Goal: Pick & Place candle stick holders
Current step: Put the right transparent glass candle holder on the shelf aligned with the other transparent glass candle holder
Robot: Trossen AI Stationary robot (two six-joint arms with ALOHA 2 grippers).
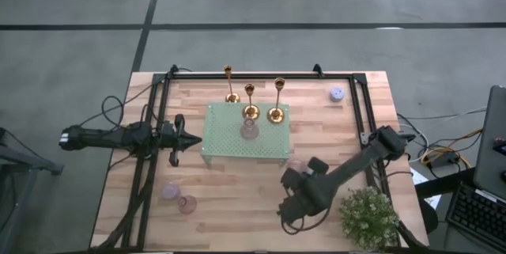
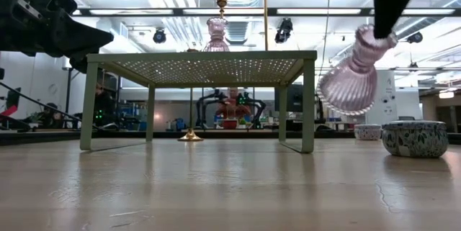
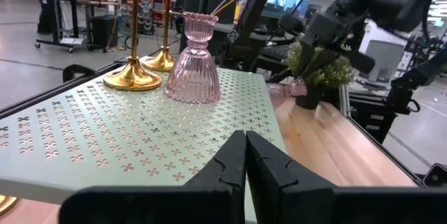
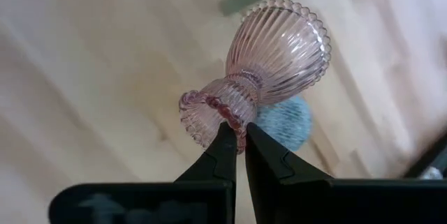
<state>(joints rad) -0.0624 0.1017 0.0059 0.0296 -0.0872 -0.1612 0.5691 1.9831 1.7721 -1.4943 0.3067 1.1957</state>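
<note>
Right claw point(image 4: 234, 140) clamping pink glass holder point(image 4: 269, 67) by rim, carrying it tilted | perforated green stand point(image 1: 229, 139) lying toward left arm | left claw point(image 3: 244, 158) together, idling beside stand.

One camera hangs overhead, looking straight down on the whole wooden table point(image 1: 237, 199) and both arms. Another sits at tabletop level, looking flat across the boards under the green perforated stand point(image 2: 202, 65) into the room behind. The left wrist camera rides close by that stand point(image 3: 126, 147), looking along its top. The right wrist camera points down at the tabletop, tight on a ribbed pink glass holder point(image 4: 265, 63). The stand shows in the overhead, low and left wrist views.
</note>
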